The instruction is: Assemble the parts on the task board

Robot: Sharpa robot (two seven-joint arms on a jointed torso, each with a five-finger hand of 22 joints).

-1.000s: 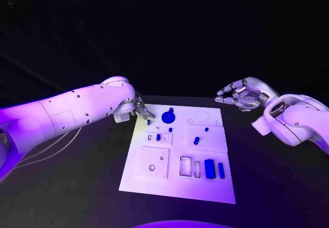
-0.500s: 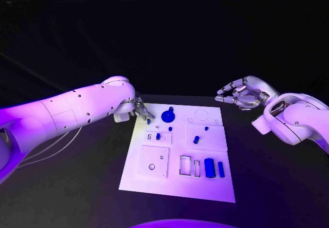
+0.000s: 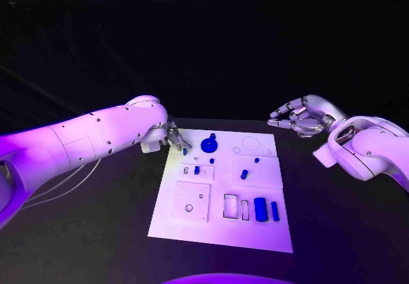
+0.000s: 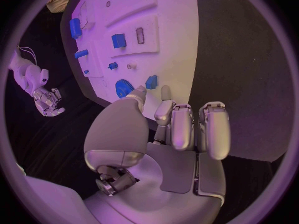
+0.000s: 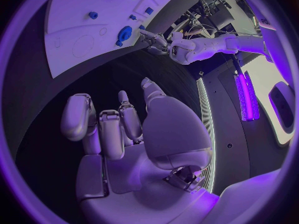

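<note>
Left hand (image 3: 173, 137) poised at task board's (image 3: 223, 228) far-left corner, fingers apart, grasping nothing.
Best closed gently around small blue part (image 3: 185, 151); right hand (image 3: 300, 118) raised, released.

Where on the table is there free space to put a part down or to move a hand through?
The black table is bare along the white board's left side, below the left hand, and along its right side, below the right hand. It is crowded at the board's far left corner, where the left hand hovers beside the blue gear.
</note>
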